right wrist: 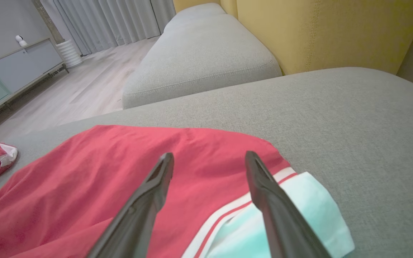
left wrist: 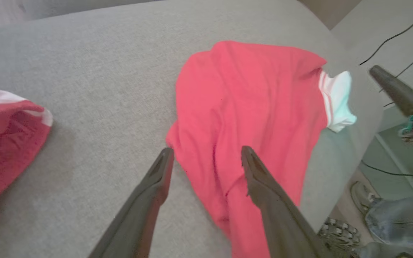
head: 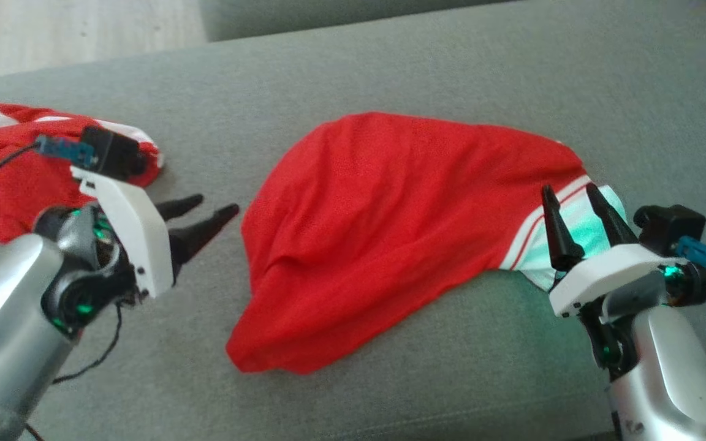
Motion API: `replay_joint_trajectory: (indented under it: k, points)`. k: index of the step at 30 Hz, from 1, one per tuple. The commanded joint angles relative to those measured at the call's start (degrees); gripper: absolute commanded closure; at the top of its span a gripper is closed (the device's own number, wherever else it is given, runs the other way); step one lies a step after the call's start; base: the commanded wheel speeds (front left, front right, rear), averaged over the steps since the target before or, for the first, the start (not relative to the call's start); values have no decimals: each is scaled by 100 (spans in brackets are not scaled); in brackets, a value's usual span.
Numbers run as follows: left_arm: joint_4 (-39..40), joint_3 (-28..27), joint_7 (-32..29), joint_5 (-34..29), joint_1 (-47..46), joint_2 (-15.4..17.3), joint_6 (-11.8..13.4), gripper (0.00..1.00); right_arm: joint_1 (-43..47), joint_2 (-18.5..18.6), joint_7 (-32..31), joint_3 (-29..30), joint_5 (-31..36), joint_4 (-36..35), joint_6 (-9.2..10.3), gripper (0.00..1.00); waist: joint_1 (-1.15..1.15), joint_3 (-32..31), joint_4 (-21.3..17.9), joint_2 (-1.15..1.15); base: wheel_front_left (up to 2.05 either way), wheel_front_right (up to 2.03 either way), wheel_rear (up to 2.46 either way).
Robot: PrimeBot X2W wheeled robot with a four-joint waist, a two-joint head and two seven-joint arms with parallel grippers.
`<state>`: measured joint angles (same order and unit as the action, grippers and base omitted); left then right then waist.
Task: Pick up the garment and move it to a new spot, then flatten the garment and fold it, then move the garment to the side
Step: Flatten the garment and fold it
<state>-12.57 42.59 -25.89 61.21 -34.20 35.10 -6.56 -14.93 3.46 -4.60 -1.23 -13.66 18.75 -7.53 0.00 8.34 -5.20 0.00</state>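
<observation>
The garment (head: 390, 233) is a red shirt with a white, red-striped sleeve end (head: 573, 239), lying crumpled in a loose heap mid-cushion. My left gripper (head: 217, 204) is open just left of it, fingers pointing at its left edge with nothing between them. From the left wrist, the garment (left wrist: 249, 107) lies under and beyond that gripper (left wrist: 206, 149). My right gripper (head: 570, 187) is open over the white sleeve end, holding nothing. Through the right wrist camera its fingers (right wrist: 210, 154) straddle the seam between red cloth (right wrist: 120, 172) and white sleeve (right wrist: 299, 215).
A second red and white garment (head: 16, 165) lies bunched at the cushion's far left, behind my left arm. The grey sofa cushion (head: 451, 73) drops off at the front. Another cushion (right wrist: 203, 61) and a yellow backrest (right wrist: 317, 28) lie beyond. A person's leg and shoe (left wrist: 400, 215) show beside the sofa.
</observation>
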Motion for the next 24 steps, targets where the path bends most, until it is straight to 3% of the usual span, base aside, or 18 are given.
replay_joint_trajectory:
  k: [1, 9, 14, 15, 16, 24]
  points:
    - [-44, -232, 56, -97, -400, 140, -13, 0, -307, -3, 84, -153, -35, -220, 4, 0, 0, 183, -186, 0, 0, 0, 0]
    - [-1272, 159, -249, -86, -889, -233, -78, 0, -496, -31, 248, -277, -83, -117, 4, 0, 0, 566, -619, 0, 0, 0, 0]
    - [-1526, 446, -338, 126, -1085, -328, -89, 0, -571, -41, 327, -335, -113, -14, 4, 0, 0, 647, -771, 0, 0, 0, 0]
    - [-1497, 506, -334, 172, -1133, -304, -90, 78, -579, -42, 345, -338, -118, 7, 4, 0, 0, 653, -788, 0, 0, 0, 0]
    - [-1485, 569, -318, 183, -1187, -266, -90, 100, -586, -44, 361, -341, -120, 29, 4, 0, 0, 655, -803, 0, 0, 0, 0]
    - [-1423, 714, -60, 299, -1822, 34, -91, 100, -634, -50, 443, -386, -143, 124, 4, 0, 0, 758, -951, 0, 0, 0, 0]
